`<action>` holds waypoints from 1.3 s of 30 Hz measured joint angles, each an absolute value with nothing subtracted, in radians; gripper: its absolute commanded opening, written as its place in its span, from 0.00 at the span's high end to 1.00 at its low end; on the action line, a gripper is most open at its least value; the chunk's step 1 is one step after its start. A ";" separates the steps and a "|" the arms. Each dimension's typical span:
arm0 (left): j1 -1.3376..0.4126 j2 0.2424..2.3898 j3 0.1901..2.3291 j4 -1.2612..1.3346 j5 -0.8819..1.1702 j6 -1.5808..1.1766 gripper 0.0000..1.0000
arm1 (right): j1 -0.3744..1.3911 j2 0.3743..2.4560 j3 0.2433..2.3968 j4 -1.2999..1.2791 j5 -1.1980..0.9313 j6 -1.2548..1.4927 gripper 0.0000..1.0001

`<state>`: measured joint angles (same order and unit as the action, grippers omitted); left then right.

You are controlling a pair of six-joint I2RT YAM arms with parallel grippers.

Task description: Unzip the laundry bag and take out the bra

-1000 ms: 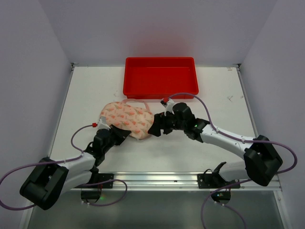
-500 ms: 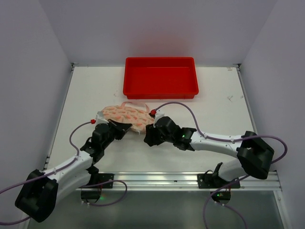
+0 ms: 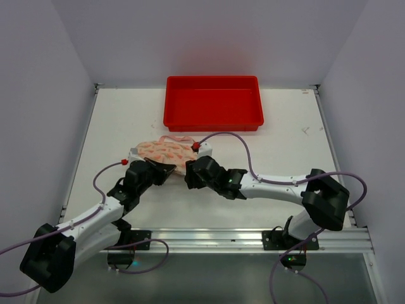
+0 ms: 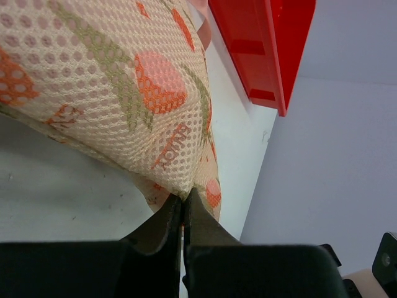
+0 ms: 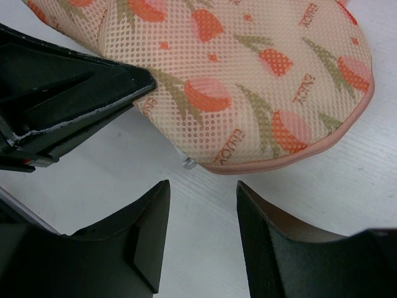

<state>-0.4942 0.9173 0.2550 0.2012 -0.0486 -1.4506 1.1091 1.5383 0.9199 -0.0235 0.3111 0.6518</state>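
The laundry bag point(image 3: 163, 149), cream mesh with salmon tulip print, lies zipped shut on the white table, left of centre. My left gripper point(image 3: 166, 168) is shut on a fold of the bag's mesh point(image 4: 111, 93) at its near edge, jaws pressed together point(image 4: 184, 200). My right gripper point(image 5: 202, 184) stands open just short of the bag's pink zip rim point(image 5: 291, 158), with only bare table between its fingers. A small metal zip pull point(image 5: 191, 164) pokes out under the rim, just ahead of the gap. The bra is hidden.
A red tray point(image 3: 213, 120) stands at the back centre of the table, just beyond the bag, and shows in the left wrist view as the tray's wall point(image 4: 260, 43). The two grippers are close together at the bag's near side. Pale walls enclose the table.
My left gripper has shut on the bag's near edge. My right arm has swung left and nearer, down to the bag's near rim, and its jaws have narrowed. The bag's near edge has lifted, and its far edge has come slightly nearer.
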 measured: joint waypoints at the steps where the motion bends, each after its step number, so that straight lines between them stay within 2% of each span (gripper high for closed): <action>1: -0.495 0.920 0.256 0.199 -0.049 -1.454 1.00 | 1.111 1.547 0.927 -0.025 0.322 0.656 0.52; 9: -0.505 0.951 0.278 0.193 -0.060 -1.474 1.00 | 1.146 1.589 0.976 -0.060 0.381 0.697 0.59; 29: -0.534 0.984 0.324 0.192 -0.067 -1.485 1.00 | 1.150 1.651 1.039 -0.120 0.501 0.754 0.66; 33: -0.537 0.984 0.324 0.192 -0.068 -1.485 1.00 | 1.150 1.662 1.052 -0.120 0.524 0.757 0.71; 39: -0.539 0.984 0.324 0.192 -0.069 -1.486 1.00 | 1.150 1.670 1.053 -0.123 0.549 0.758 0.89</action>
<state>-0.5392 0.9836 0.3237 0.1921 -0.0689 -1.4857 1.1500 1.6699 1.0527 -0.1230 0.5488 0.7578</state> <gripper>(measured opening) 0.019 0.164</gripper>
